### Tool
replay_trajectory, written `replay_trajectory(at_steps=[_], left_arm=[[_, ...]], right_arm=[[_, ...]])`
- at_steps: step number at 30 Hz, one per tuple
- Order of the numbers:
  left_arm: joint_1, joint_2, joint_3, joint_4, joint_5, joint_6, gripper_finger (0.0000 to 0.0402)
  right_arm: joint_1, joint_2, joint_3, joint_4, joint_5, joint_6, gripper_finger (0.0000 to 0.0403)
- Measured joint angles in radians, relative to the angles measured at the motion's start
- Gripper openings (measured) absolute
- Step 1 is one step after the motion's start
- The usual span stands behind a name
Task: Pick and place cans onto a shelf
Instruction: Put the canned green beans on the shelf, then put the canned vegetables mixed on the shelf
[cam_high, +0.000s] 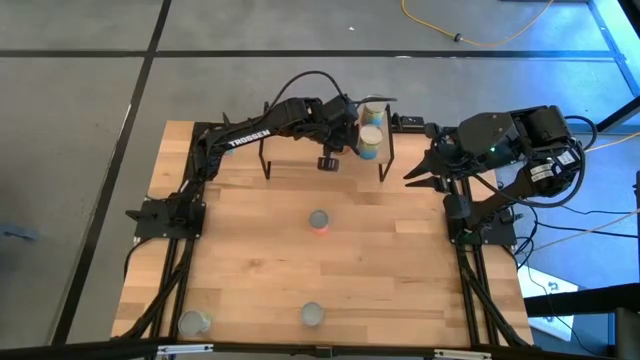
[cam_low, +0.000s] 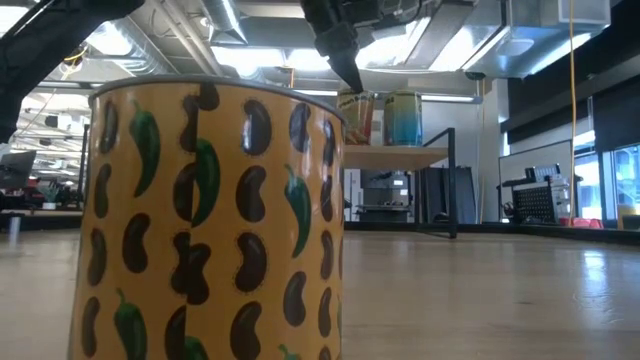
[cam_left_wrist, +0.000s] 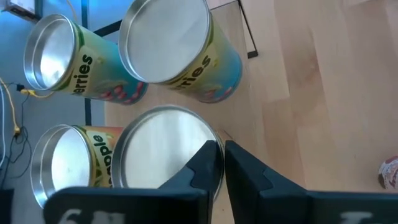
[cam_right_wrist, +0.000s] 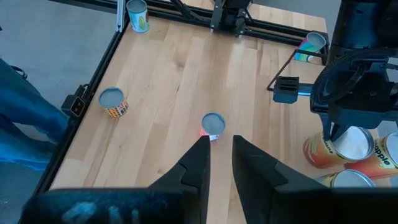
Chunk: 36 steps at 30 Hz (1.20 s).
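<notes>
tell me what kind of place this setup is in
Probably a robotics lab or industrial workshop. The low view looks past the shelf into an open hall with exposed ceiling ducts and equipment racks; the high view shows a bare concrete floor with a loose yellow cable.

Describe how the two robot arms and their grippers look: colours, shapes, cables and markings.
Both arms are dark, jointed metal. The left arm carries white TROSSEN lettering and a looping black cable. The right arm has a small green light and black cables by its base. The left gripper and right gripper each have two dark, wedge-shaped fingers.
</notes>
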Motion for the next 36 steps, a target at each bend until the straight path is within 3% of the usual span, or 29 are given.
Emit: replay_trajectory(at_steps=[11,17,27,36], left_arm=[[0.000,0.001,-0.001,0.019,-0.015,0.000,0.0031],[-0.019,-0.002,-0.001,0.017,-0.108,-0.022,0.0031],[-0.102,-0.067,0.015,0.015,-0.149,-0.026,0.0031],[-0.216,-0.193,0.017,-0.127,-0.118,-0.199,0.0031]], right_arm=[[0.000,0.000,0.000,0.000,-0.001,0.000,0.0069],[0.000,0.000,0.000,0.000,-0.001,-0.001,0.0069],[0.000,0.000,0.000,0.000,-0.002,-0.003,0.0069],[0.000,0.000,0.000,-0.001,-0.002,-0.004,0.0069]])
